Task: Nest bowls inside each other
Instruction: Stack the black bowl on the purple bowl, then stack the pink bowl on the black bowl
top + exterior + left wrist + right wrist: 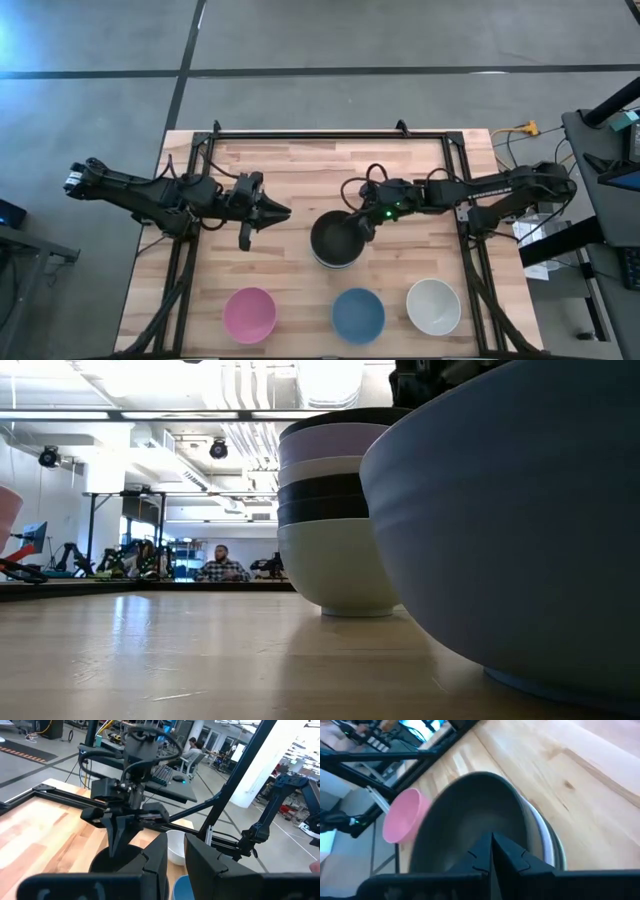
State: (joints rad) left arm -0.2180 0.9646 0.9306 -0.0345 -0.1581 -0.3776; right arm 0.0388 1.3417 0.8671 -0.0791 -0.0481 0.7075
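A stack of nested bowls (333, 243) stands mid-table on its bottom bowl's foot. A black bowl (470, 820) sits on top; below it the low view shows lavender, white, black and pale bowls (335, 510). My right gripper (362, 233) is shut, its fingers (492, 842) slanting down into the top black bowl. My left gripper (284, 211) hovers level to the left of the stack, a narrow gap between its fingers (175, 860) and nothing in it. Pink (250, 313), blue (358, 315) and white (433, 305) bowls stand apart, upright, along the near edge. My right gripper reaches with its shut fingers (116, 837) slanting down from the table's right side into the hollow of the top black bowl (112, 860), near its right rim. Whether the tips touch the bowl's inner wall, I cannot tell.
Black metal rails (465, 200) run along the table's left, right and far sides. Bare wood lies between the stack and the three single bowls. Beyond the table are desks, other robot arms and a seated person (222, 567).
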